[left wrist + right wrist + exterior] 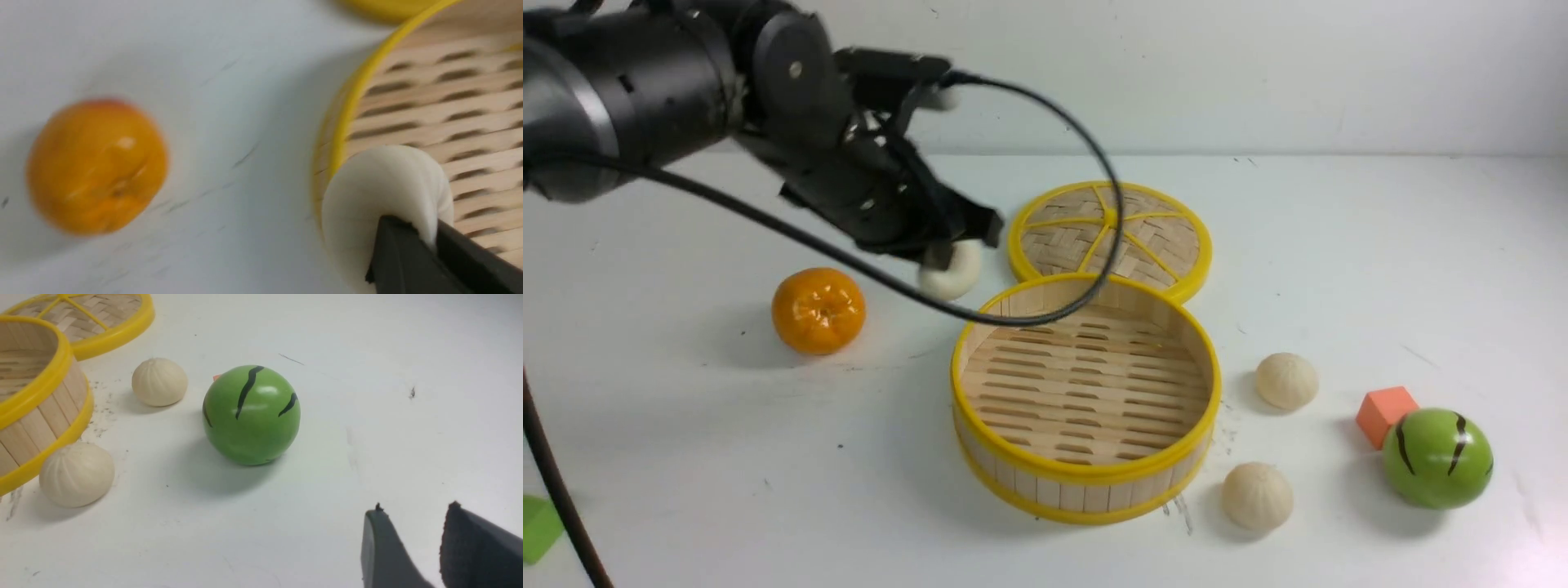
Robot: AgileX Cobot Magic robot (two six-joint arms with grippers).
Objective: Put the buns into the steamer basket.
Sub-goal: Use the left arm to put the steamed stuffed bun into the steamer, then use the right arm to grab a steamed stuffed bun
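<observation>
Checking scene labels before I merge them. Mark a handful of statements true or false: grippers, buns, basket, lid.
1. The left gripper is closed on a bun. True.
2. The steamer basket already holds two buns. False: its slatted floor shows no bun.
3. The right gripper is shut on the green striped ball. False: its fingers stand apart, away from the ball.
4. The woven lid is off the basket, behind it. True.
5. The orange fruit is on the basket's right. False: it lies on the left.
</observation>
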